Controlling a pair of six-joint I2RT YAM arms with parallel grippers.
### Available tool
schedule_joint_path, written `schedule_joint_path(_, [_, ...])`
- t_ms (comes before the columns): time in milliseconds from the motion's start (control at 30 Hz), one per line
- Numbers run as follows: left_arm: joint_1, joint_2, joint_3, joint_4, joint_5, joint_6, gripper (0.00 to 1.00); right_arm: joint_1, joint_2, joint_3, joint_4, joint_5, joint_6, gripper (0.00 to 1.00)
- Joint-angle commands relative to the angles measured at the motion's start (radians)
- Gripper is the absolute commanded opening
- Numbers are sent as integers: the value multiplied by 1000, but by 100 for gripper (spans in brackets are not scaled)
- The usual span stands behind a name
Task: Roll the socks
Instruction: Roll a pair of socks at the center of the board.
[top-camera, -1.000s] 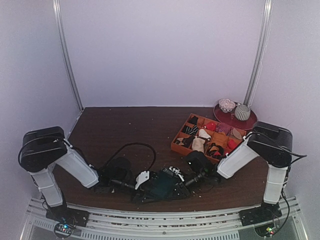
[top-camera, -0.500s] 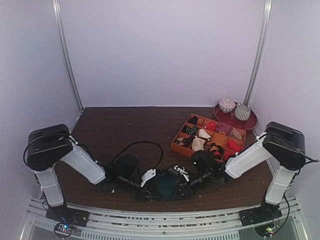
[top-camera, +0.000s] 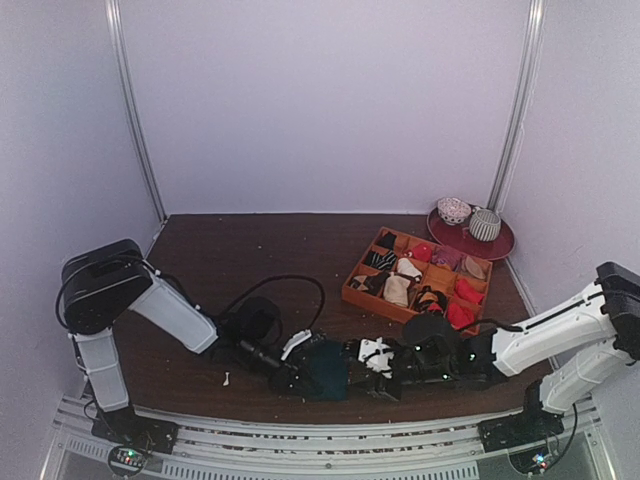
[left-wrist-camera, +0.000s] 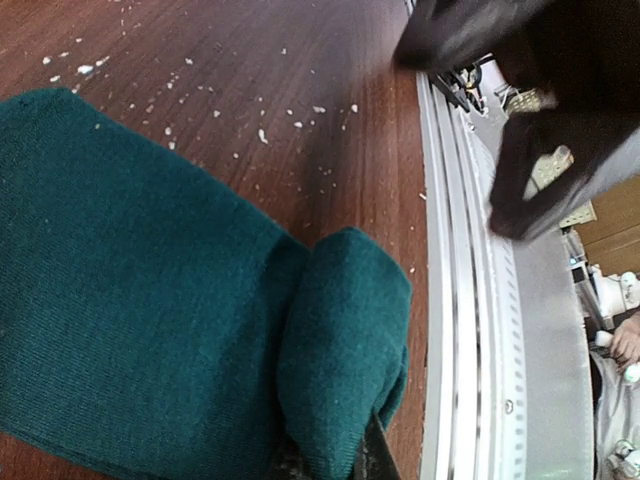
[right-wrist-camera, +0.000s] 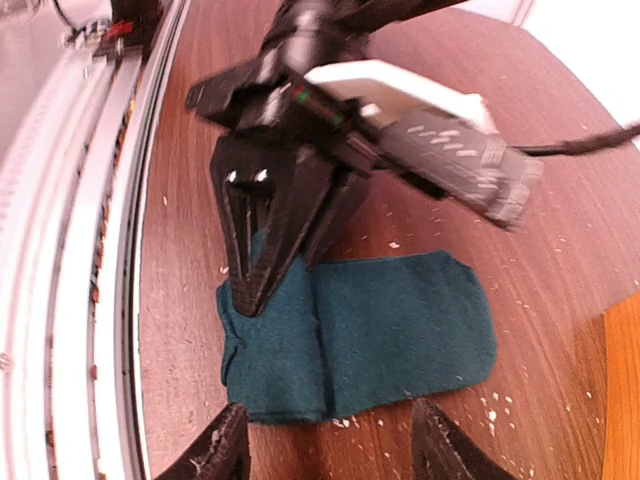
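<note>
This is a robotics lab, a test booth rather than anyone's home. Plain white walls (top-camera: 320, 100) close in three sides, held by bare metal posts (top-camera: 133, 110). The brown table (top-camera: 250, 250) ends in an aluminium rail (top-camera: 300, 438), and two white-and-black arms (top-camera: 170, 318) are bolted there. Small circuit boards (top-camera: 125, 457) with lit specks sit by their bases, and a black cable (top-camera: 300, 284) loops loose over the wood. The only homely things are a sock (top-camera: 325, 368), an orange tray (top-camera: 352, 292) of rolled socks (top-camera: 400, 287) and a red plate (top-camera: 498, 245) with a bowl and a cup on it.
</note>
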Motion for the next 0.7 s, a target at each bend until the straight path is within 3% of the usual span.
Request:
schedule_joint_path(0, [7, 93, -22, -196, -65, -28, 0, 73, 136, 72, -22, 120, -117, 55])
schedule_joint_path(267, [14, 106, -21, -210, -75, -14, 0, 138, 228, 114, 15, 124, -88, 55])
schedule_joint_path(467, [16, 117, -10, -215, -61, -8, 0, 162, 317, 147, 2, 220, -53, 55])
schedule_joint_path(600, [16, 100, -18, -219, -64, 18, 0, 161, 382, 205, -98, 209, -20, 32])
schedule_joint_path(633, [16, 87, -23, -221, -78, 30, 4, 158, 399, 218, -129, 190, -1, 27])
schedule_joint_path(667, [16, 65, -30, -216, -95, 43, 19, 156, 409, 225, -152, 169, 19, 25])
